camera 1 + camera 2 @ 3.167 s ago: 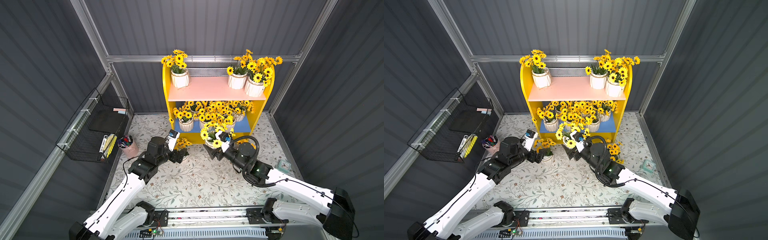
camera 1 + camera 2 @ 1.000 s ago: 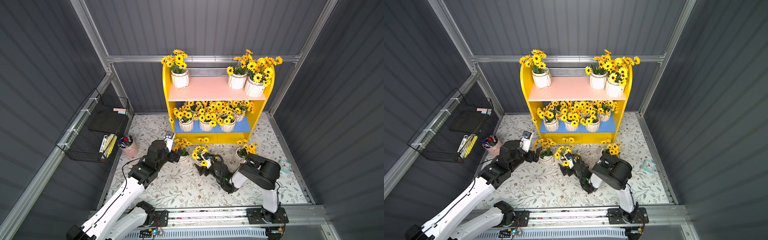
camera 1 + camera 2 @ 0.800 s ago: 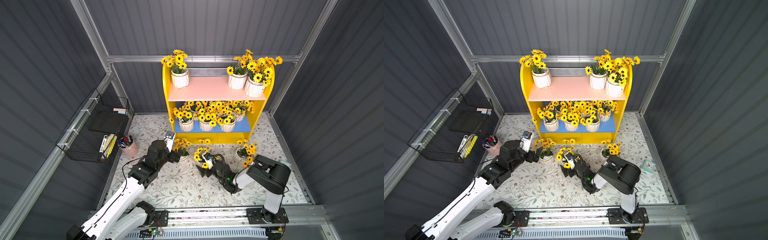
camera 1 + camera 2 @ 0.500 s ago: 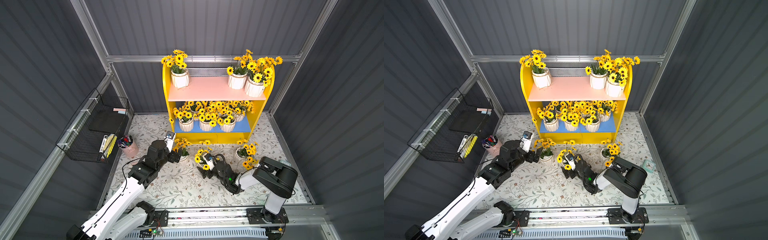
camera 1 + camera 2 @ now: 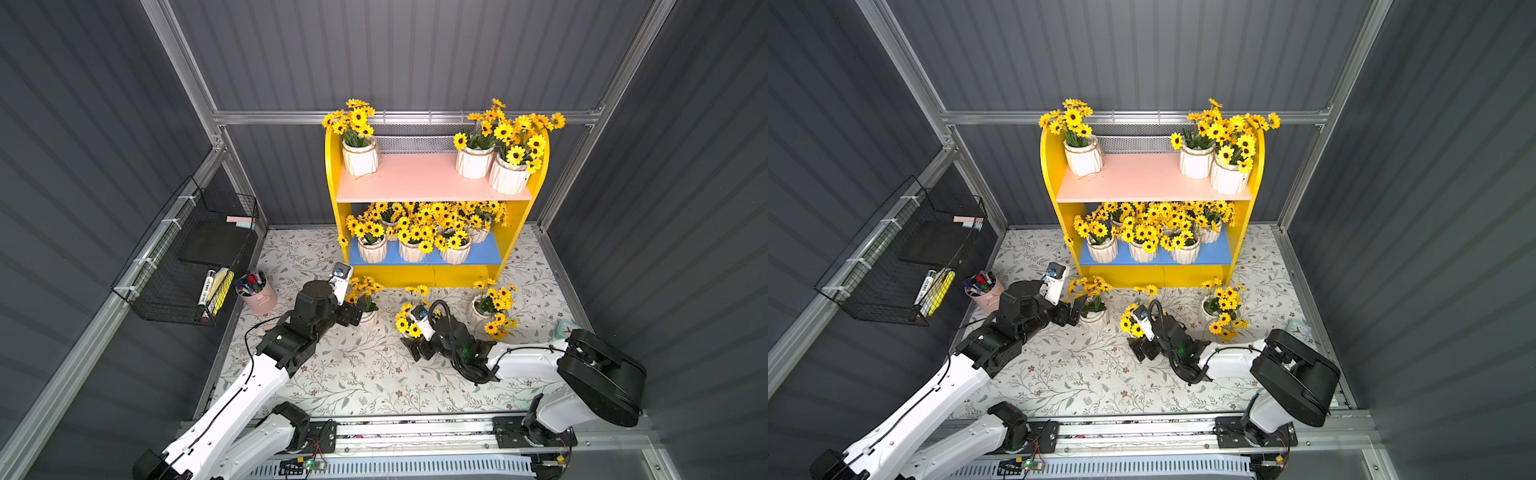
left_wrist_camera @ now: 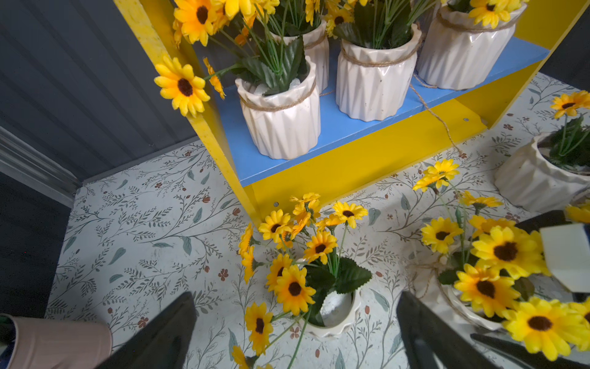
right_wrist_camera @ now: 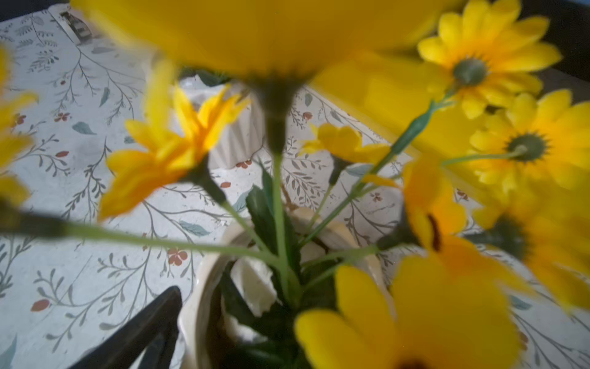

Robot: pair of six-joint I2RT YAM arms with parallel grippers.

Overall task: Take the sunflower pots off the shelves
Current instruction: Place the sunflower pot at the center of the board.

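Both arms are reaching low over the floral counter. Left tool is gaping wide, just short of a sunflower pot. Right tool is gaping wide at a second sunflower pot. Other sunflower pots are sitting on the shelves, with grey walls enclosing everything.

Three sunflower pots are set on the upper board, several on the lower board, three before the shelves.

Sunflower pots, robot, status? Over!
Left gripper open short of floor pot. Right gripper open at second pot. Three pots on pink board, more on blue board. Nothing blocking.
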